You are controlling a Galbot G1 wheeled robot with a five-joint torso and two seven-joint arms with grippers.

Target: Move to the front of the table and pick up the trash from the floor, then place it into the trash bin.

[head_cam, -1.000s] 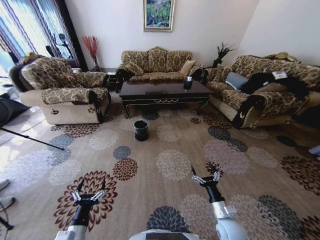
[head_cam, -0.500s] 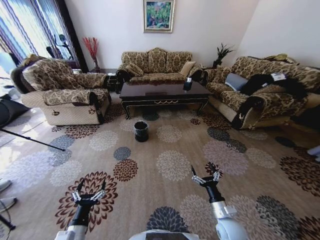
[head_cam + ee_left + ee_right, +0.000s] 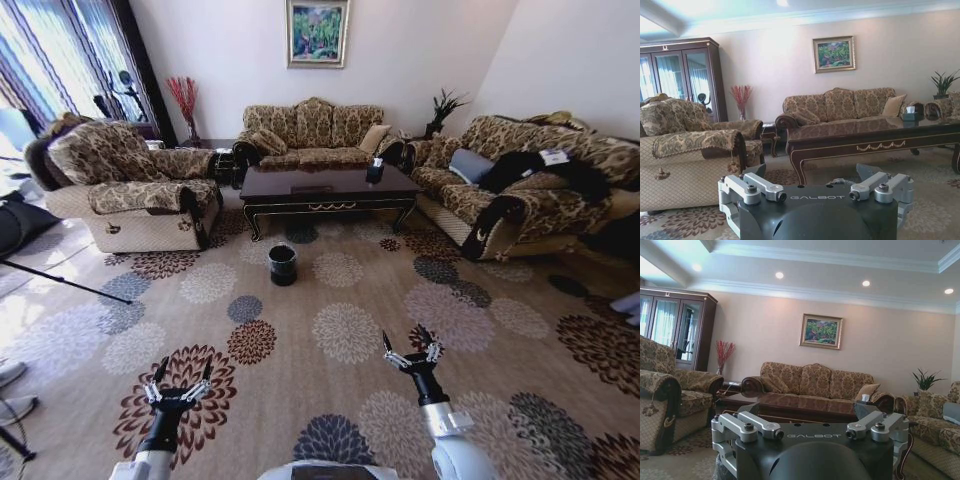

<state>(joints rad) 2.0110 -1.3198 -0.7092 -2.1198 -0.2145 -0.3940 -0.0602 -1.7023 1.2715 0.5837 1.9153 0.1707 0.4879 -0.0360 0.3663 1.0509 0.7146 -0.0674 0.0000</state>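
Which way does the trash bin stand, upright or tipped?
Upright: the trash bin stands on the floor before the table, mouth upward.

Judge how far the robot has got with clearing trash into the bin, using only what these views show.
Early stage. Done: nothing collected. In hand: the approach; the table and the trash bin lie well ahead across the floor. The left pincer and right pincer are open, held low in front, holding nothing. Left: reach the table front, find the trash, which I cannot make out here, and bin it.

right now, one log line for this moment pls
phase: approach | left end effector: open, empty | right end effector: open, empty | small black lined trash bin: before glossy dark table
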